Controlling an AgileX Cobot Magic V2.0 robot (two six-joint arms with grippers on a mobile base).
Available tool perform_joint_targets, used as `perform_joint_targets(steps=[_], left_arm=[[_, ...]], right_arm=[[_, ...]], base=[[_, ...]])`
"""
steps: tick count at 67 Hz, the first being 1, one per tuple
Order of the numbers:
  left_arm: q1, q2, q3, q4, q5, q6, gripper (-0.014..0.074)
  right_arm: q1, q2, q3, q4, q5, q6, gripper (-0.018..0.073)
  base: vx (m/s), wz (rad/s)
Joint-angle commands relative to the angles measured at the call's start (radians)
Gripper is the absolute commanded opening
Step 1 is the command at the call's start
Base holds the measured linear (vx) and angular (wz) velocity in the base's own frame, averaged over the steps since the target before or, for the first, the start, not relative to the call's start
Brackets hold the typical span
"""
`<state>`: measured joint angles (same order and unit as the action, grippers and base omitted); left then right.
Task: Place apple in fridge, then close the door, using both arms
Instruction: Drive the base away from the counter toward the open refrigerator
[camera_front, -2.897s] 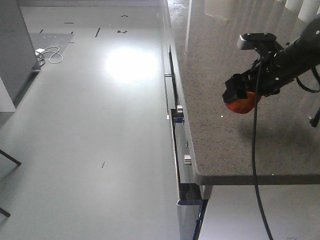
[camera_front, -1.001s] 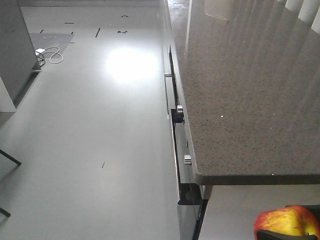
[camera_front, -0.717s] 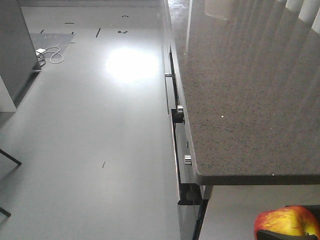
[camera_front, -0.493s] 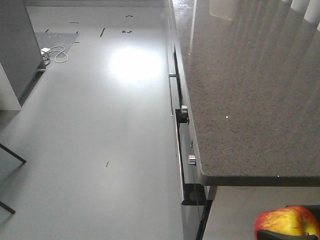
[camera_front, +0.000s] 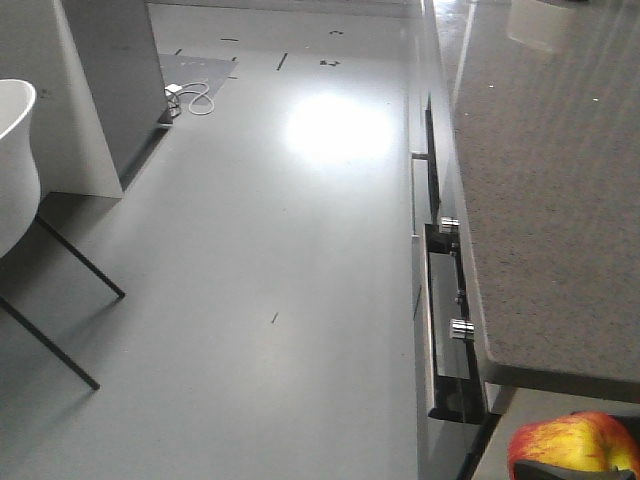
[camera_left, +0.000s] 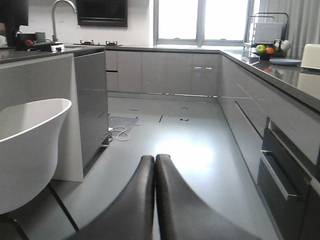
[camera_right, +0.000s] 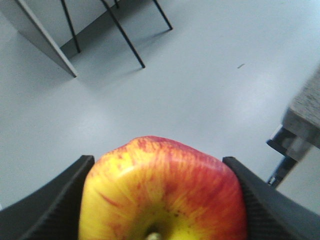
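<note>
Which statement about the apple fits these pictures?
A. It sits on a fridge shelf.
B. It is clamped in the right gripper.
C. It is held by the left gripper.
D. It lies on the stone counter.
B: the right wrist view shows the apple pressed between the two black fingers of the right gripper, while the left gripper is shut on nothing.

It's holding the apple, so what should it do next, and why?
Probably turn the base to find the fridge, which no view shows: the right gripper is clamped on the apple, the left gripper is shut and empty, and bare floor lies ahead.
</note>
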<state>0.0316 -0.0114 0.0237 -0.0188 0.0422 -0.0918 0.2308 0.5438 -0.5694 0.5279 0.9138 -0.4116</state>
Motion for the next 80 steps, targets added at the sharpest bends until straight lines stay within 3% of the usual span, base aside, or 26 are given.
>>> perform_joint_targets(steps=[1,80], left_arm=[[0.001,-0.005,-0.017,-0.004,-0.073,-0.008,-0.0006],[0.001,-0.005,-0.017,-0.004,-0.073,-0.008,-0.0006]], right_arm=[[0.002,0.004,-0.028,0.031,-0.052,-0.005,0.0085],[0.002,0.004,-0.028,0.031,-0.052,-0.005,0.0085]], base=[[-0.02,0.39],[0.01,0.49]])
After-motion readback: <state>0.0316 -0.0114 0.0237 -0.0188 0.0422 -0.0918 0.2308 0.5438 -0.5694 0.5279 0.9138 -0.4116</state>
